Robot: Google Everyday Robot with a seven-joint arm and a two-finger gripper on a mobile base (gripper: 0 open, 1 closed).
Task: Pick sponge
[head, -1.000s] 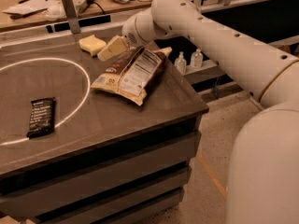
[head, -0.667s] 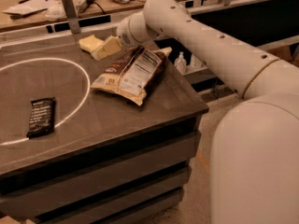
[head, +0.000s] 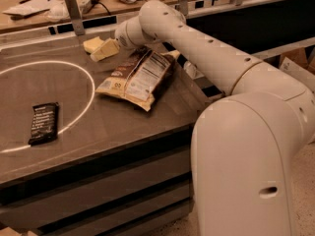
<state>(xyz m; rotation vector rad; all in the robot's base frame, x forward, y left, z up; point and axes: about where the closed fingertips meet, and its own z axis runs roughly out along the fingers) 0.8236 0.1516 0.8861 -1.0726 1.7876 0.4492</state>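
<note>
Where arm reaches over brown snack bag (head: pixel 140 77), I see gripper (head: pixel 102 51) just beyond bag's far-left corner, against sponge (head: pixel 91 44); grip state I cannot tell. 1 black snack bar (head: pixel 44 123) well left of bag.

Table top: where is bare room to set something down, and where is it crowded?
Bare room lies inside the white circle, beyond the dark bar, and along the front edge of the table, in front of the snack bag. The far corner is crowded: the claw sits at the sponge, just behind the bag.
</note>
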